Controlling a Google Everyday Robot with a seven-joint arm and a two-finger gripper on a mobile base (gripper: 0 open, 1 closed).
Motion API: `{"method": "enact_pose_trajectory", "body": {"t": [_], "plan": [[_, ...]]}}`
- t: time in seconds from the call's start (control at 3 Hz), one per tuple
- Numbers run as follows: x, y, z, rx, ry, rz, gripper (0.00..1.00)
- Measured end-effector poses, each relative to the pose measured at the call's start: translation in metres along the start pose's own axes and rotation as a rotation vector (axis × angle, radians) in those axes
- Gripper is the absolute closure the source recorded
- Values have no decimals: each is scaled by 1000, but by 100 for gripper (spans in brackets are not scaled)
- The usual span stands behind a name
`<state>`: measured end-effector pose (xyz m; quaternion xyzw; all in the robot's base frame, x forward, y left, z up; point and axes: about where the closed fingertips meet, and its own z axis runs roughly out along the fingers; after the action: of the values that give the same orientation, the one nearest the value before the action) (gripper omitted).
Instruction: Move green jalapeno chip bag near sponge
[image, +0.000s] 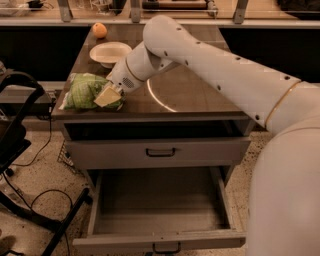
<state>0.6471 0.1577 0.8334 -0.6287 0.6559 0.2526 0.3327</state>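
The dark brown, glossy wooden surface (200, 92) carries three things, all toward its left side. The crinkly, pillow-shaped green and white chip bag (80, 91) lies at the front left corner, directly under and to the left of the gripper (106, 96), which sits low against the bag's right end. Behind the gripper stands a shallow white bowl (110, 52), apart from the bag, and farther back still, near the rear left edge, lies a round orange fruit (99, 30).

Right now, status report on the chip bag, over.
End effector at green jalapeno chip bag, near front edge of table. No sponge in sight. Bowl and orange behind the bag, apart.
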Motion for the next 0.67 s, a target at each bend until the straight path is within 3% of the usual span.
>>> {"method": "enact_pose_trajectory", "body": {"t": [0.67], "plan": [[0,0,0,0,0,0,100]]}}
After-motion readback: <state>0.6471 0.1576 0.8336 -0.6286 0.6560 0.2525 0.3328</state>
